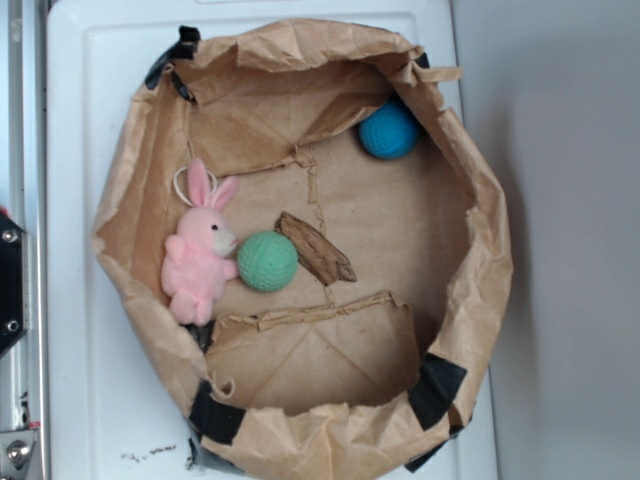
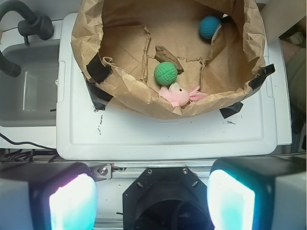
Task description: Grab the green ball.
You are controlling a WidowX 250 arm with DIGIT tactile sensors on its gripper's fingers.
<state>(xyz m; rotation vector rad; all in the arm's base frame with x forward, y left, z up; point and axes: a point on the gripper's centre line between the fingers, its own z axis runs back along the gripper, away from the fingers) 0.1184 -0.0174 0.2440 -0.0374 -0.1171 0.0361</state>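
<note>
The green ball (image 1: 267, 261) lies on the floor of a brown paper bag nest (image 1: 470, 300), touching the pink plush bunny (image 1: 200, 260) on its left. A brown bark-like piece (image 1: 316, 249) lies just right of it. In the wrist view the green ball (image 2: 165, 74) sits above the bunny (image 2: 178, 95), inside the bag (image 2: 120, 86). My gripper (image 2: 152, 201) is open and empty, its two glowing pads (image 2: 72, 203) wide apart, well short of the bag, over the robot base. The gripper does not show in the exterior view.
A bright blue ball (image 1: 388, 131) rests against the bag's far wall; it also shows in the wrist view (image 2: 209, 27). The bag stands on a white lid (image 2: 168, 136). A grey sink (image 2: 29, 86) and its dark grey tap sit to the left in the wrist view.
</note>
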